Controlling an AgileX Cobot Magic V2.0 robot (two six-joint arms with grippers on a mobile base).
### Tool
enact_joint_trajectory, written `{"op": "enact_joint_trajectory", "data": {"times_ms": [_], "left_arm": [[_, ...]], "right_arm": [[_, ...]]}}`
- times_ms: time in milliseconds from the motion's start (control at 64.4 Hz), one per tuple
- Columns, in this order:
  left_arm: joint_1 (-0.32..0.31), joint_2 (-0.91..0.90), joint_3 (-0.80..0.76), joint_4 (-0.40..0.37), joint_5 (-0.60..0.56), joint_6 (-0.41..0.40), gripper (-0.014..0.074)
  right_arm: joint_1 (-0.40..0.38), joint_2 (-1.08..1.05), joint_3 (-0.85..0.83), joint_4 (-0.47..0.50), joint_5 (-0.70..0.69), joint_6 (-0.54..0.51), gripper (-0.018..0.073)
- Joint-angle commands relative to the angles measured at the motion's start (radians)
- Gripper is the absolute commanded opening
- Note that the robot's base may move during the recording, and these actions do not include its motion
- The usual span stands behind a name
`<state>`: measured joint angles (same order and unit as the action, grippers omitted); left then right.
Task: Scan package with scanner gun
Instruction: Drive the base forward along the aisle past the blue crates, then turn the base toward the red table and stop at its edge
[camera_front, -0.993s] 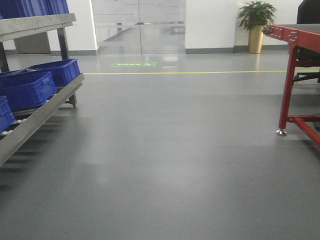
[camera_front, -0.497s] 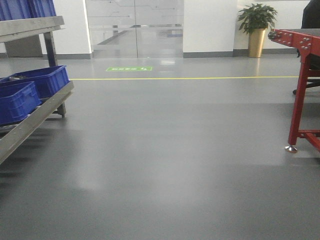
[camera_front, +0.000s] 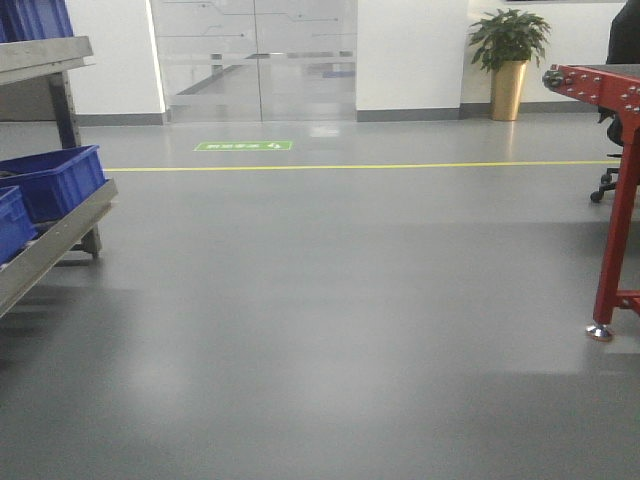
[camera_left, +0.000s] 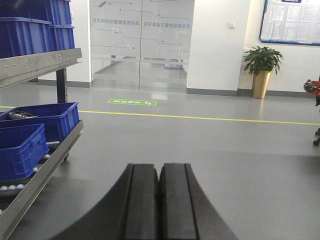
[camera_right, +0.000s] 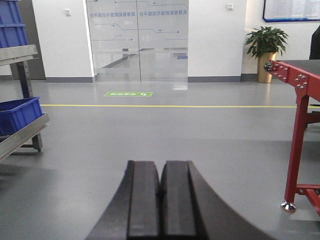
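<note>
No package and no scanner gun show in any view. My left gripper (camera_left: 159, 167) is shut and empty, its black fingers pressed together, pointing out over the grey floor. My right gripper (camera_right: 161, 164) is likewise shut and empty, held level above the floor. Neither gripper shows in the front view.
A metal roller rack (camera_front: 45, 250) with blue crates (camera_front: 55, 180) stands on the left; it also shows in the left wrist view (camera_left: 47, 165). A red-framed conveyor (camera_front: 612, 190) stands on the right, also in the right wrist view (camera_right: 295, 130). Ahead are a yellow floor line (camera_front: 350, 166), glass doors (camera_front: 255, 60) and a potted plant (camera_front: 508, 60).
The front view has moved forward: the blue crates and rack slid toward the left edge, and the red conveyor leg moved toward the right edge.
</note>
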<state>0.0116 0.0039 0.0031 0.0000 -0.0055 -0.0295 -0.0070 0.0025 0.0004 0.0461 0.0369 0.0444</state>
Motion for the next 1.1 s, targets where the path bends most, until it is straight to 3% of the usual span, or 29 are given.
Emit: {"op": "enact_joint_trajectory", "data": {"times_ms": [0, 1087], "left_arm": [[0.005, -0.004, -0.003, 0.006, -0.02, -0.002, -0.0111], [0.005, -0.004, -0.003, 0.006, -0.02, -0.002, -0.0111]], "right_arm": [[0.002, -0.003, 0.0, -0.008, -0.014, -0.001, -0.0169], [0.002, -0.003, 0.0, -0.008, -0.014, -0.001, -0.0169]]}}
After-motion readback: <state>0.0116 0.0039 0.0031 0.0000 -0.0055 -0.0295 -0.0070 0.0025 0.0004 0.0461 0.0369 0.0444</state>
